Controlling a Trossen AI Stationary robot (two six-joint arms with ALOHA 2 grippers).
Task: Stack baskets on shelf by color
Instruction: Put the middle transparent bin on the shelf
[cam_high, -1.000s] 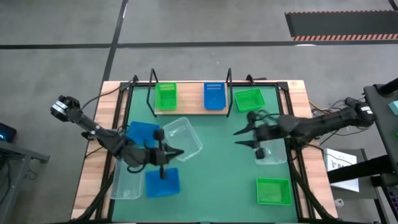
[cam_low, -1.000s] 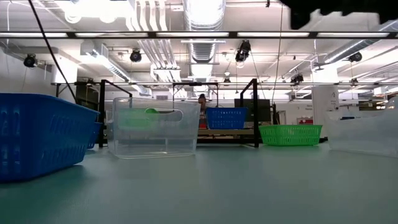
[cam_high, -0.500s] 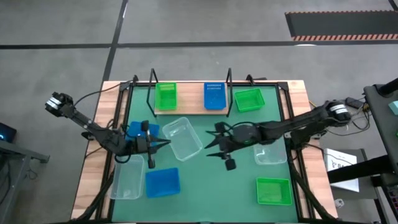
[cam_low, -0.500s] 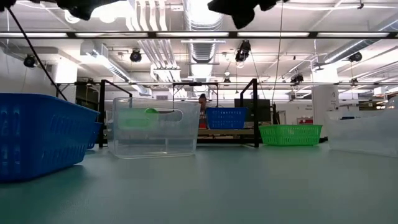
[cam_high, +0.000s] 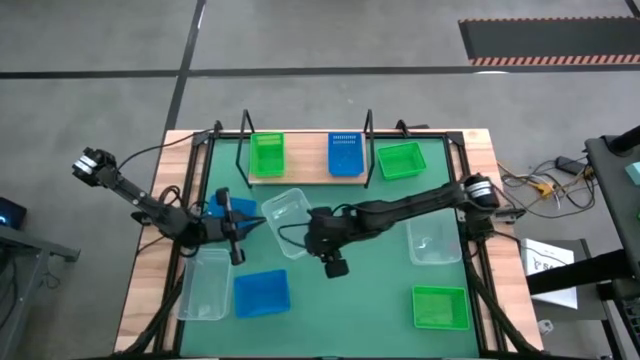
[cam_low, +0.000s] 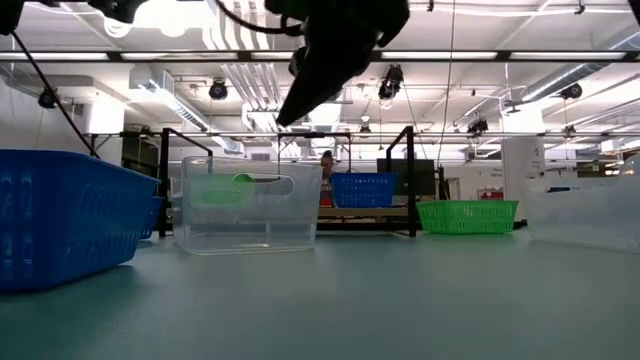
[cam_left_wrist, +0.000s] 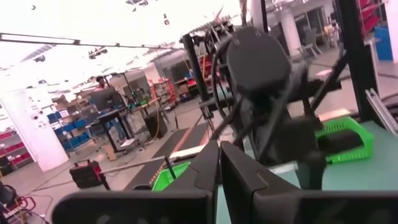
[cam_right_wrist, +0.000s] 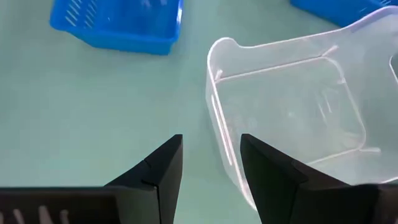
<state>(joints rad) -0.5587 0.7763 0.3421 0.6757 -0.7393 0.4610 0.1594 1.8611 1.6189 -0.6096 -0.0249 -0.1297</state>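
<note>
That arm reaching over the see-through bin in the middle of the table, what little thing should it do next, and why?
Probably lower a little so its fingers straddle the near wall of the clear bin, then close. The right claw is open just short of that rim, holding nothing. The shelf already holds a green basket and a blue basket, no clear one.

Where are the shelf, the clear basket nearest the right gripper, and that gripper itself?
Shelf (cam_high: 308, 168): high view, bare wooden board between the green and blue baskets.
Clear basket (cam_right_wrist: 286, 118): right wrist view, its see-through floor.
Right gripper (cam_right_wrist: 210, 163): right wrist view, gap between its open fingertips.
</note>
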